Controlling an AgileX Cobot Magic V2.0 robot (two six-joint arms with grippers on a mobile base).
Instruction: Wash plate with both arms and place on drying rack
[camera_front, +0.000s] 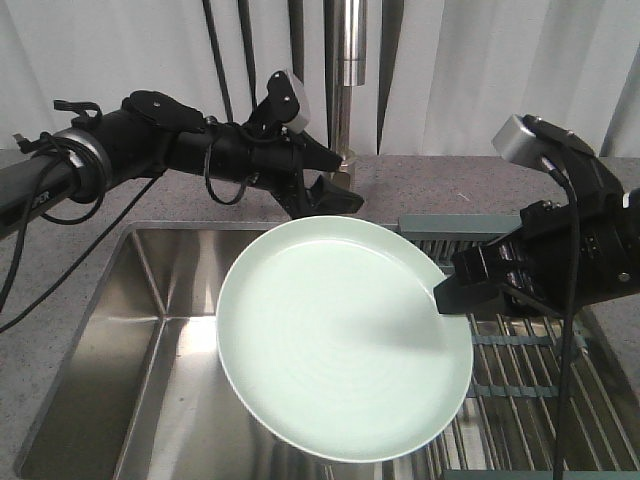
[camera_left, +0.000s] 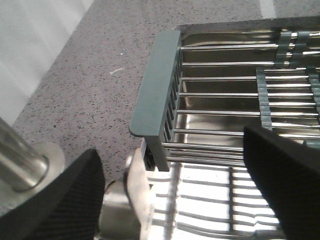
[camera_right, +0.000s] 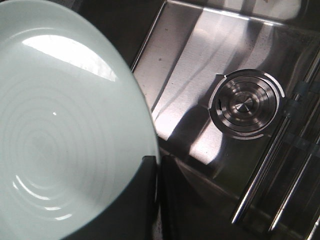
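The pale mint-green plate (camera_front: 340, 340) hangs tilted over the sink, its face toward the front camera. My right gripper (camera_front: 445, 295) is shut on its right rim. In the right wrist view the two black fingers (camera_right: 145, 200) pinch the plate (camera_right: 65, 125) edge at the gripper (camera_right: 157, 160). My left gripper (camera_front: 335, 197) sits just behind the plate's far rim. In the left wrist view this gripper (camera_left: 172, 150) is open, its black pads (camera_left: 70, 200) wide apart. A blurred pale edge low between them cannot be identified. The drying rack (camera_front: 520, 350) lies under the right arm.
The steel sink basin (camera_front: 130, 330) lies below and left of the plate, its round drain (camera_right: 245, 105) showing. A chrome faucet column (camera_front: 350, 60) rises behind the left gripper. The rack's grey-teal end section (camera_left: 160, 85) borders the speckled grey counter (camera_left: 90, 75).
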